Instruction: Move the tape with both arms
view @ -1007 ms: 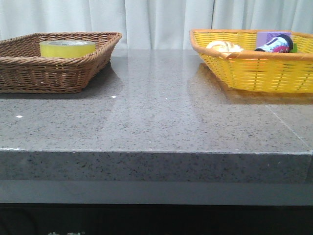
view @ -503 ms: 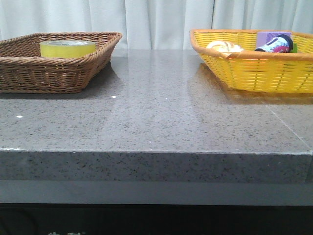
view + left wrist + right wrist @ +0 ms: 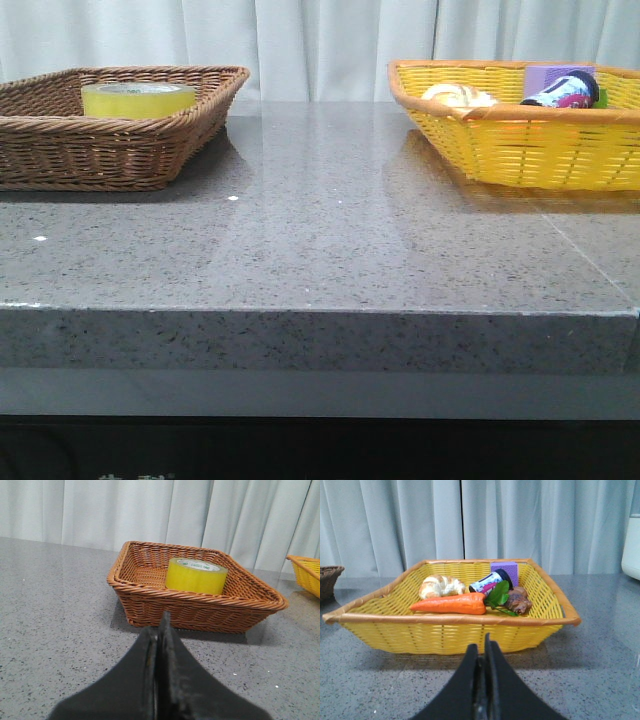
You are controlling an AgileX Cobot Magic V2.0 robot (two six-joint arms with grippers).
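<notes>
The yellow tape roll (image 3: 196, 575) sits inside the brown wicker basket (image 3: 150, 599). Left gripper (image 3: 159, 630) and right gripper (image 3: 483, 652) are both pinched together, holding nothing. Could be pre-pickup or already delivered, honestly can't tell.

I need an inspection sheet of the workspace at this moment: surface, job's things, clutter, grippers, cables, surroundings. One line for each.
Surface: grey speckled stone table, a few small white specks toward its left side.
Job's things: yellow tape roll lying flat inside the brown wicker basket, on the left; nothing touches it.
Clutter: yellow basket on the right holds a carrot, a bread roll, a small dark-capped bottle, a purple block and a brown lump.
Grippers: left gripper shut and empty, in front of the brown basket; right gripper shut and empty, in front of the yellow basket.
Cables: nothing seen.
Surroundings: pale curtain behind the table.
</notes>
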